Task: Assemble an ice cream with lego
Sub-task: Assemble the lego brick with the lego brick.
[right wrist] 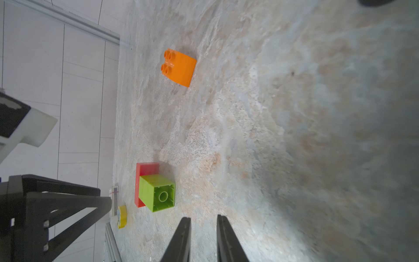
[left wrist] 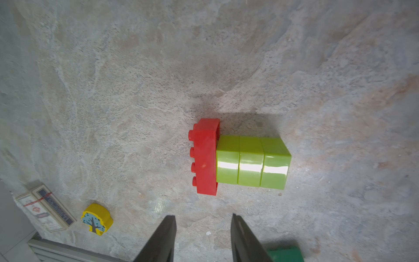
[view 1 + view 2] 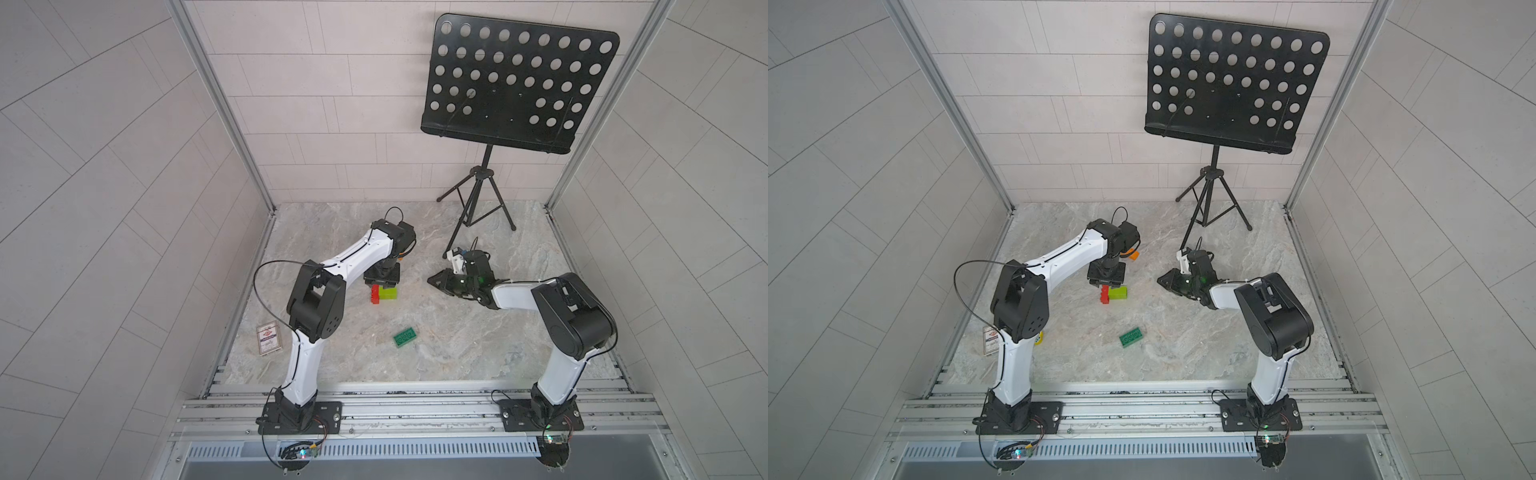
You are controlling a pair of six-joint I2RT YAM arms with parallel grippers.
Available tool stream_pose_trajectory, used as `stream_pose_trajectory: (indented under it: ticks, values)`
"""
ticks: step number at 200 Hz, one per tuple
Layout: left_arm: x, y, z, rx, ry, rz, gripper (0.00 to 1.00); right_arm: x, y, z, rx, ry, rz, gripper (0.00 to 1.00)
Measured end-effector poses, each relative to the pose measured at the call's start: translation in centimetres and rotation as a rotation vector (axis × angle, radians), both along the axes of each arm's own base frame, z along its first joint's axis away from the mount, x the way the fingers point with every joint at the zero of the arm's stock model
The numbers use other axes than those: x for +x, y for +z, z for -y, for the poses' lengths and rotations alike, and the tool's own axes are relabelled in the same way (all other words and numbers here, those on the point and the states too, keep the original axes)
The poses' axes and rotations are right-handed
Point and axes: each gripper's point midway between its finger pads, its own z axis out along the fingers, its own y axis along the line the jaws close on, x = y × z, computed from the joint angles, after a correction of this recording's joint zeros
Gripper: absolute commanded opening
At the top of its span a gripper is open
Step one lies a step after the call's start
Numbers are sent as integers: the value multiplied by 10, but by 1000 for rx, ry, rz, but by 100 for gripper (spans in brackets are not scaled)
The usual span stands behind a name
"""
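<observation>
Lying sideways on the table (image 3: 457,332), your ice cream (image 2: 226,158) is showing only red brick (image 2: 205,156) on lime stem (image 2: 251,163). Left gripper (image 2: 202,216) is hovering above it, jaws apart, empty. Right gripper (image 1: 203,217) is hanging nearby, jaws slightly apart, empty. Dark green brick (image 3: 404,336) and orange brick (image 1: 179,68) are lying loose, well apart.

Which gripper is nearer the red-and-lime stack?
Left. The left gripper hangs close over the stack; the right gripper sits apart, off to its side.
</observation>
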Motion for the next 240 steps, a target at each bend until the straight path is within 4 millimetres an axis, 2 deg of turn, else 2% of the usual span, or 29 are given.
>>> stream_pose_trajectory:
  ticks: [28, 55, 69, 84, 99, 122, 162, 240]
  values:
    - [-2, -8, -22, -147, 126, -37, 52, -6, 11, -27, -65, 101, 39, 31]
    - [3, -17, -45, -351, 294, -41, 52, -15, 18, -53, -113, 198, 63, 24]
    - [6, -29, -55, -459, 391, -46, 52, -18, 13, -64, -115, 238, 49, 19]
    - [8, -42, -58, -543, 458, -52, 52, -21, -1, -68, -122, 260, 2, 14]
    - [9, -50, -50, -610, 480, -62, 52, -25, -20, -69, -131, 275, -56, 12]
    - [16, -52, -36, -695, 469, -40, 52, -31, -40, -70, -130, 292, -134, 11]
    - [29, -52, -23, -788, 466, -1, 52, -26, -40, -79, -96, 311, -152, 10]
    - [28, -50, -4, -872, 472, -15, 51, -26, -40, -84, -72, 324, -172, 11]
